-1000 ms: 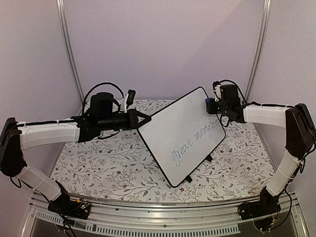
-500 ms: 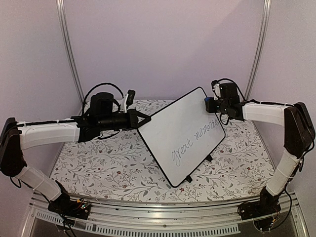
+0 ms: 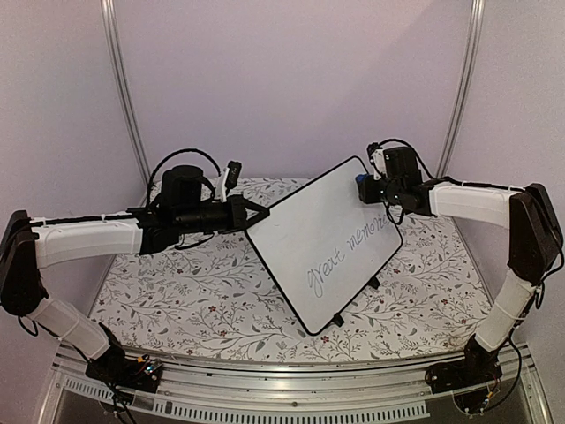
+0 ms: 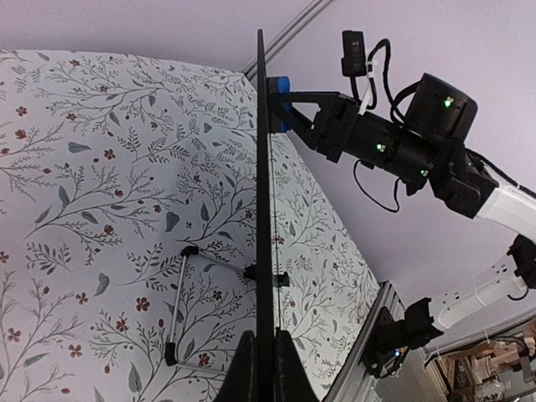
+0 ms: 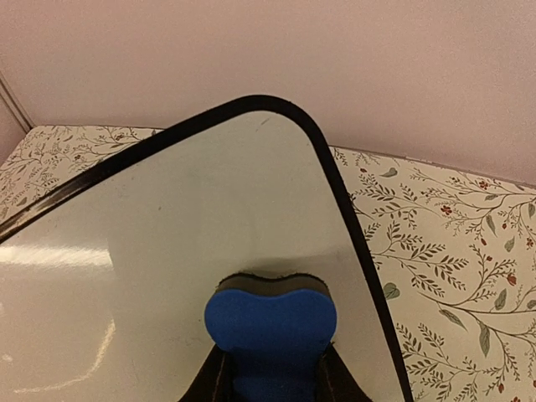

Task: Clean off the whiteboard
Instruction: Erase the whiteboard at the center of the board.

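The whiteboard (image 3: 309,225) is held up tilted over the table, with cursive writing (image 3: 350,253) along its lower right half. My left gripper (image 3: 265,213) is shut on its left edge; in the left wrist view the board (image 4: 264,193) runs edge-on, up from between my jaws (image 4: 265,368). My right gripper (image 3: 369,188) is shut on a blue eraser (image 3: 362,187), whose dark felt face rests against the board near its upper right corner. In the right wrist view the eraser (image 5: 270,322) sits on the glossy board (image 5: 167,243) just below the rounded corner. No writing shows there.
A floral cloth (image 3: 177,300) covers the table. The board's wire stand (image 4: 177,310) hangs behind it, above the cloth. An aluminium rail (image 3: 291,389) runs along the near edge, and slanted frame poles (image 3: 124,88) stand at the back walls.
My right gripper has slid a little to the left with the eraser, onto the board's upper right corner. The left arm and the board have stayed still.
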Tool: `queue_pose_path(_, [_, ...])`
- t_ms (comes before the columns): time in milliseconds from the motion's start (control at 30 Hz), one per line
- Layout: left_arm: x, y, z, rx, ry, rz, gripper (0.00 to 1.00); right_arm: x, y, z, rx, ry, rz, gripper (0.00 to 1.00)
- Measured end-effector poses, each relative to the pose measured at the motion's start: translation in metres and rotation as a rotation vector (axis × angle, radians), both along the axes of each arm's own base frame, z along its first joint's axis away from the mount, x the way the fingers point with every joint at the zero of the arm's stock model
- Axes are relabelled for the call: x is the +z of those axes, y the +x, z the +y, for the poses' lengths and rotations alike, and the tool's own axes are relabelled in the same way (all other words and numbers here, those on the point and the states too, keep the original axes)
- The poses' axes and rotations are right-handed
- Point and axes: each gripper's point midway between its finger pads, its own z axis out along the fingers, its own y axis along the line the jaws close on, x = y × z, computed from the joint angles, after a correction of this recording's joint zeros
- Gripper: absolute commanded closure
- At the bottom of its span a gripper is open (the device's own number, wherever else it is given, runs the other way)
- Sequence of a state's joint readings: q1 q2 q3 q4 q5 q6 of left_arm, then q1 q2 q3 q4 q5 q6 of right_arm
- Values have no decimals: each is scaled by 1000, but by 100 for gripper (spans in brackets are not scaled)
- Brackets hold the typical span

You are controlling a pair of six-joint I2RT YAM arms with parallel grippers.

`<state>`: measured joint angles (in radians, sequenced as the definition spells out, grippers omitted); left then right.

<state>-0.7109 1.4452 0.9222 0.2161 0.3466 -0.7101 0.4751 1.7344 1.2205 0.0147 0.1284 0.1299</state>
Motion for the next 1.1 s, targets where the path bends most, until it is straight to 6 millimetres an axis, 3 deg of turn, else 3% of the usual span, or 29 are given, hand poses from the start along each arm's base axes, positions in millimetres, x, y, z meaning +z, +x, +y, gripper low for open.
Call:
queue_pose_path(667, [-3, 1, 2, 15, 7, 11, 100, 9, -33, 56, 131, -8, -2, 85])
queue_pose_path(900, [-5, 2, 3, 22, 8, 19, 100, 18, -56, 95, 205, 4, -18, 85])
queue_pose_path(1100, [-6, 1, 3, 18, 11, 18, 100, 28, -91, 137, 288, 12, -39, 85])
